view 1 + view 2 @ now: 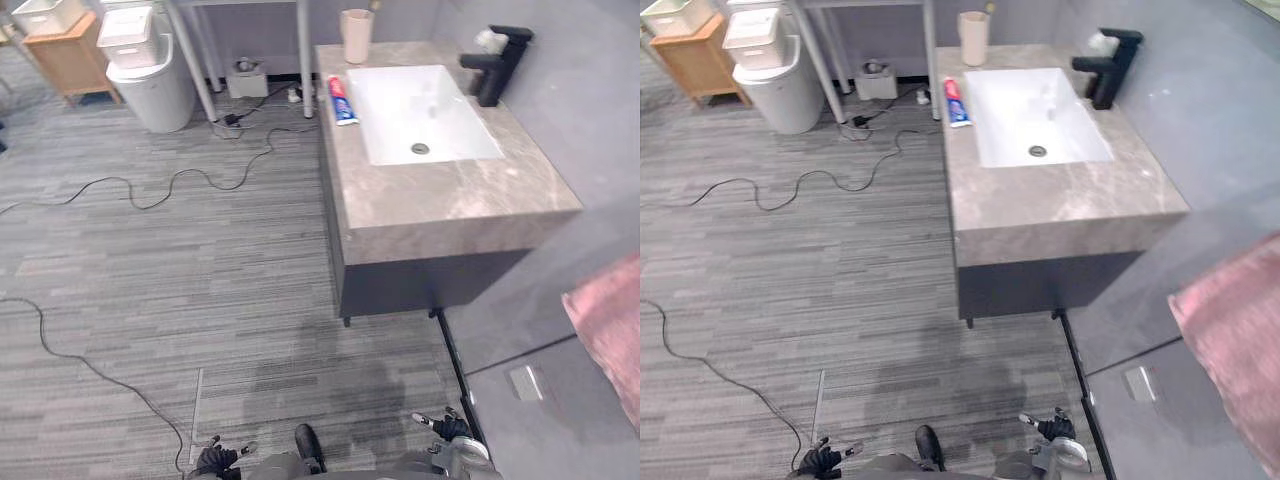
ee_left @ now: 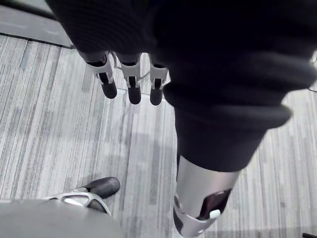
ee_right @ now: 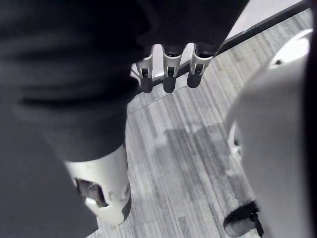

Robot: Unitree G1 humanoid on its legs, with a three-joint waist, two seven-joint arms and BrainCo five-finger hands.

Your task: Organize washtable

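Hanging low above the striped grey floor (image 1: 200,280), the left hand (image 2: 130,82) is letting its fingers dangle straight and slightly apart, thumb set off to one side, and it is gripping nothing. The right hand (image 3: 169,74) is hanging the same way: fingers loose and spread, thumb apart, nothing held.

The washtable (image 1: 450,200) is standing ahead of the right hand, well apart from it and farther again from the left hand. A toothpaste tube (image 1: 342,100) is lying flat on the stone top, just beside the white basin (image 1: 440,100), along the edge that is facing the left hand's side. A cup (image 1: 356,36) is standing upright at the corner beyond the tube, farthest from both hands. A black faucet (image 1: 497,65) is rising on the basin's opposite side, out past the right hand's line and next to the wall.

A pink towel (image 1: 612,330) is showing to the outer side of the right hand. Far ahead of the left hand, a white bin (image 1: 155,85) is sitting near a wooden stand (image 1: 70,55).
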